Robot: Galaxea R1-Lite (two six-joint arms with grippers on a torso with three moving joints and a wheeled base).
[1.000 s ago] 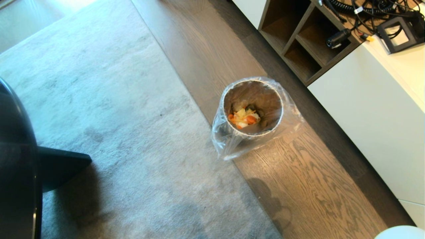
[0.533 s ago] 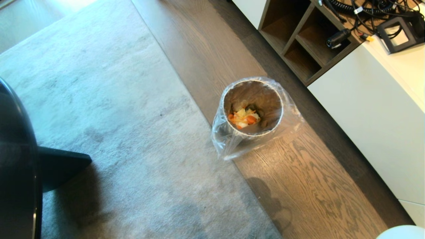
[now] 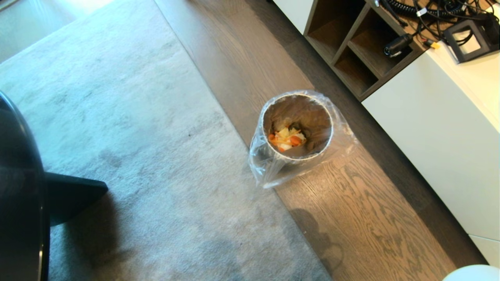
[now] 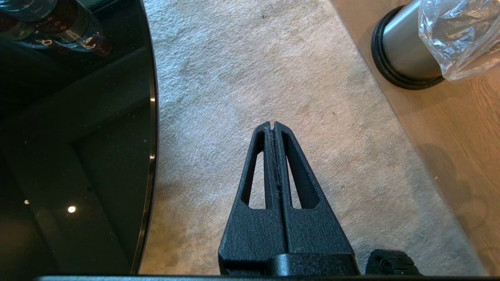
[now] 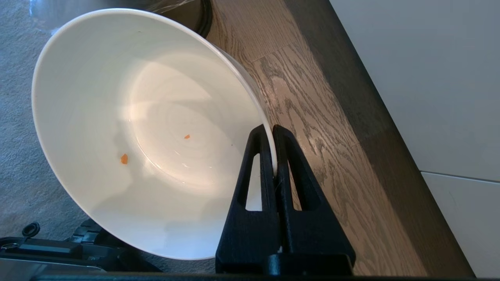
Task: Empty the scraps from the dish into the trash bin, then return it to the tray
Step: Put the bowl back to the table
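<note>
Gripping the dish (image 5: 148, 128) by its rim, the right gripper (image 5: 273, 134) is clamped on the near edge; the glossy white bowl is tilted, two tiny orange specks left inside. The trash bin (image 3: 297, 127), bag-lined, is seen on the wooden floor with scraps (image 3: 286, 140) in it. The left gripper (image 4: 273, 125) is pressed closed, empty, over the rug (image 4: 254, 78).

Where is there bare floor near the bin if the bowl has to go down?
The rug, between the black table and the bin, is the widest bare patch. The wood floor between bin and white cabinet is a narrower strip. The cabinet top is crowded with cables. The right gripper holds the bowl.
</note>
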